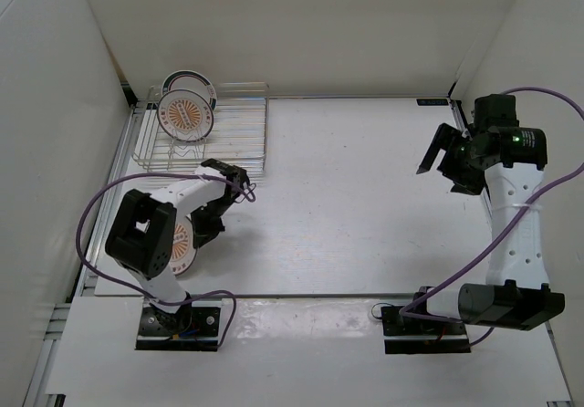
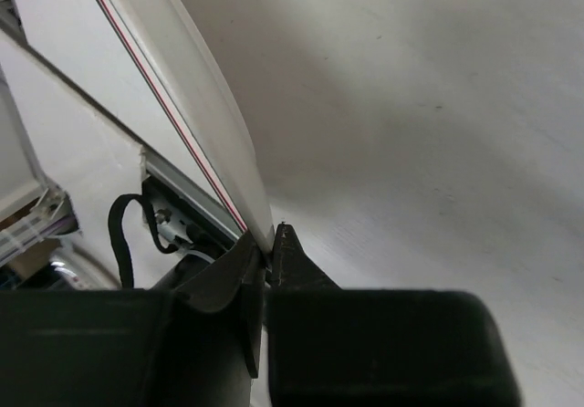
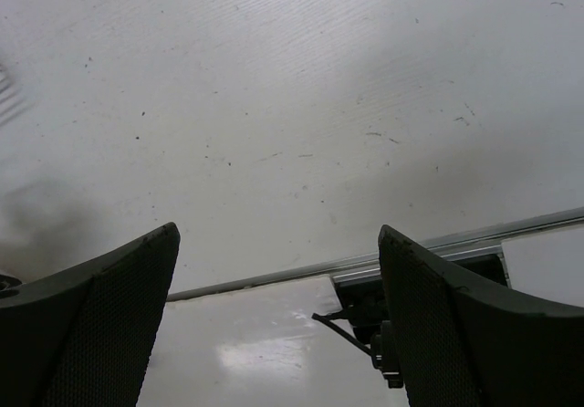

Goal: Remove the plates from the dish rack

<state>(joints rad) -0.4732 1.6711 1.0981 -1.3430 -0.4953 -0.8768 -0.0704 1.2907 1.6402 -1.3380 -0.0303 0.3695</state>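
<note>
The wire dish rack point(image 1: 239, 131) stands at the far left of the table. Two plates stand upright in it: an orange sunburst plate point(image 1: 185, 115) and, behind it, a dark-rimmed plate point(image 1: 188, 79). My left gripper point(image 1: 203, 229) is in front of the rack, shut on the rim of a second orange sunburst plate point(image 1: 180, 248), which my arm partly hides. In the left wrist view the fingers point(image 2: 269, 243) pinch that plate's white edge point(image 2: 187, 88), seen edge-on. My right gripper point(image 1: 438, 156) is open and empty at the far right; its wrist view point(image 3: 278, 234) shows mostly bare table.
White walls close in the table on the left, back and right. A metal rail point(image 1: 301, 294) runs along the table's near edge. The left arm's purple cable point(image 1: 91, 215) loops beside the left wall.
</note>
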